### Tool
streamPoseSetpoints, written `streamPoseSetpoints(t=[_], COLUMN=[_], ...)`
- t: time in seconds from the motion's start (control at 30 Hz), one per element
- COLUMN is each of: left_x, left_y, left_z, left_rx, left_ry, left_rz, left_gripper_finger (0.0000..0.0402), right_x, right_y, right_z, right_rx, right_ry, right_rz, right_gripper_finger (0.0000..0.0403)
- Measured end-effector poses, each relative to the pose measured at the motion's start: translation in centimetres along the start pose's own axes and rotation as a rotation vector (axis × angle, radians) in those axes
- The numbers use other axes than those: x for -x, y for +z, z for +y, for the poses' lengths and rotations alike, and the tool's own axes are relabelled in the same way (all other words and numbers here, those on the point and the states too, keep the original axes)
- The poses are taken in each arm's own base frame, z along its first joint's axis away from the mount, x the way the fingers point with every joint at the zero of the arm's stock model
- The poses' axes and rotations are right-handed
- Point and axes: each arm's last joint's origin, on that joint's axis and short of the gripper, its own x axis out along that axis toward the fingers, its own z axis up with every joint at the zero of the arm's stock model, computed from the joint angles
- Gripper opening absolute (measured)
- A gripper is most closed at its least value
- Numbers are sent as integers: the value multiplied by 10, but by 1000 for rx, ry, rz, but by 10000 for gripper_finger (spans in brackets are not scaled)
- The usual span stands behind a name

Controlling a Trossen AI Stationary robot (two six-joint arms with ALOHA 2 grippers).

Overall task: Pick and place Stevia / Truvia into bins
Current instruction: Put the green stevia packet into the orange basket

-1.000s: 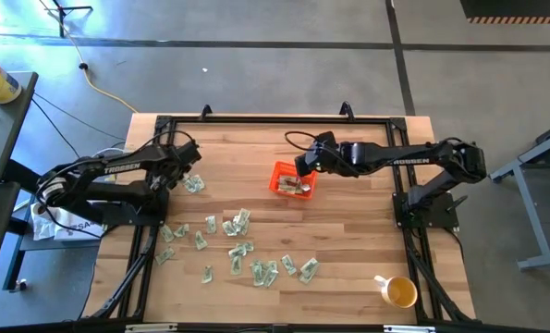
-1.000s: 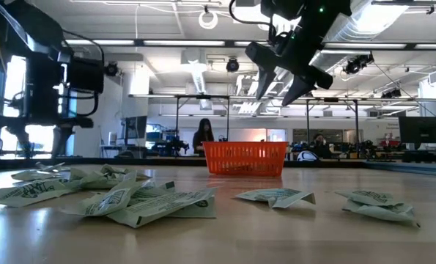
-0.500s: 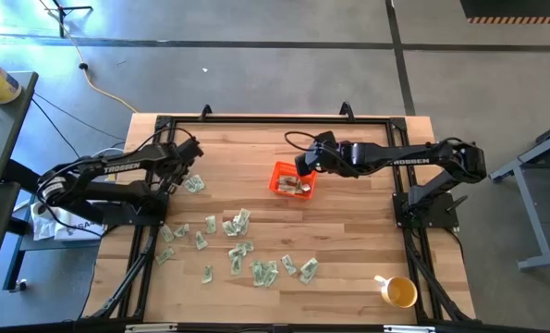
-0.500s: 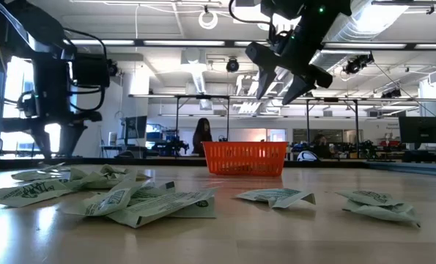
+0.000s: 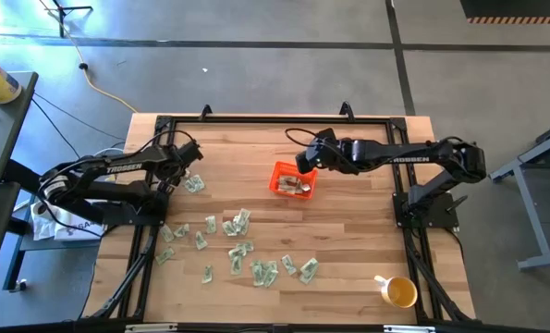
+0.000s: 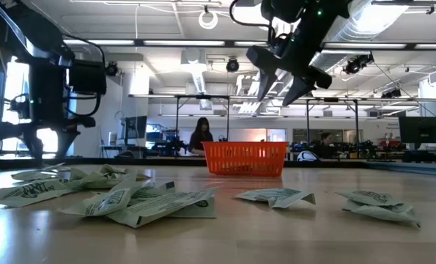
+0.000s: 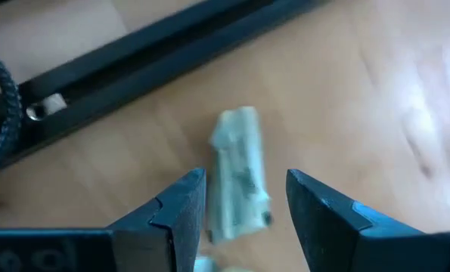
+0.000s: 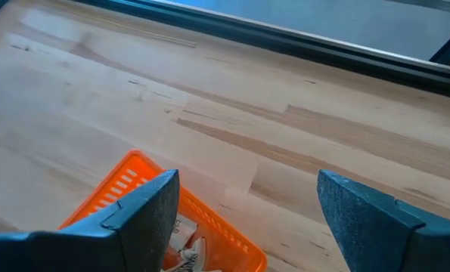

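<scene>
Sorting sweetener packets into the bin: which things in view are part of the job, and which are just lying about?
Part of the job:
- Stevia sachets scattered on the table
- one sachet in front of the open left end effector
- orange bin, sachets already inside
- right end effector, open, over the bin

Just lying about:
- yellow cup at the table's corner
- yellow cable on the floor
</scene>
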Motion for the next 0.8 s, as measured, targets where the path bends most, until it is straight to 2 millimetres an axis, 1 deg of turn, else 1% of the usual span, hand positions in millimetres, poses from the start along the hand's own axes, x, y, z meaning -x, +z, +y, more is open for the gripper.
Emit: streamPoseSetpoints(t=[0.1, 0.2, 0.27, 0.37, 0.63, 0.7, 0.8], left_x=[-10, -13, -14, -15, -17, -18, -18], left_y=[4, 7, 9, 12, 12, 11, 9], left_z=[1, -1, -2, -3, -4, -7, -15], left_rx=[54, 85, 84, 77, 77, 57, 39], left_ry=[26, 40, 41, 48, 16, -23, -105], left_rz=[7, 6, 9, 15, -14, -18, 10], left_gripper_finger=[218, 216, 204, 168, 41, 24, 23], right_x=[-1, -1, -1, -1, -1, -1, -1], right_y=[1, 1, 1, 1, 1, 1, 1], right_z=[-1, -1, -1, -1, -2, -2, -1], right_rx=[-5, -5, -5, -4, 4, 10, 64], right_ry=[7, 8, 8, 6, 4, 2, 10], right_rz=[14, 16, 17, 18, 16, 18, 19], right_gripper_finger=[303, 303, 303, 303, 303, 303, 303])
